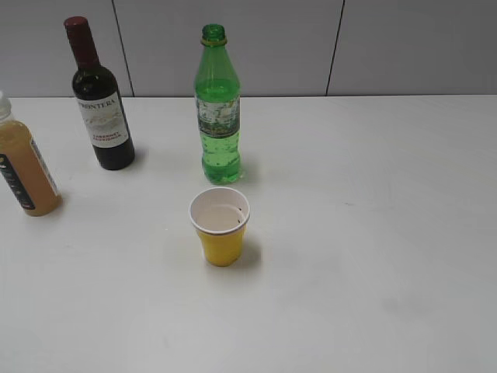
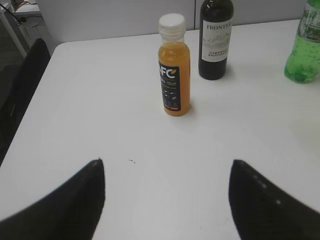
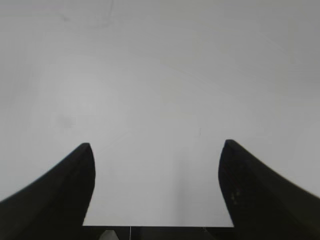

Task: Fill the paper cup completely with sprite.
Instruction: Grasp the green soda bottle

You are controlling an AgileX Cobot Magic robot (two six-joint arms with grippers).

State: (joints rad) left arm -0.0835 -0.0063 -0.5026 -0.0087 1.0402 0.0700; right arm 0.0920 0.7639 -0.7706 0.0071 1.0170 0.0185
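The yellow paper cup (image 1: pixel 220 228) stands upright in the middle of the white table, white inside; it looks empty. The green sprite bottle (image 1: pixel 217 105) stands upright just behind it, without a cap. Its lower part also shows at the right edge of the left wrist view (image 2: pixel 304 47). Neither gripper shows in the exterior view. My left gripper (image 2: pixel 167 167) is open and empty over bare table, well short of the bottles. My right gripper (image 3: pixel 156 150) is open and empty over bare table. The cup is out of both wrist views.
A dark wine bottle (image 1: pixel 99 97) with a white label stands at the back left, also in the left wrist view (image 2: pixel 216 37). An orange juice bottle (image 1: pixel 23 159) with a white cap stands at the far left, also in the left wrist view (image 2: pixel 174 67). A grey wall runs behind the table.
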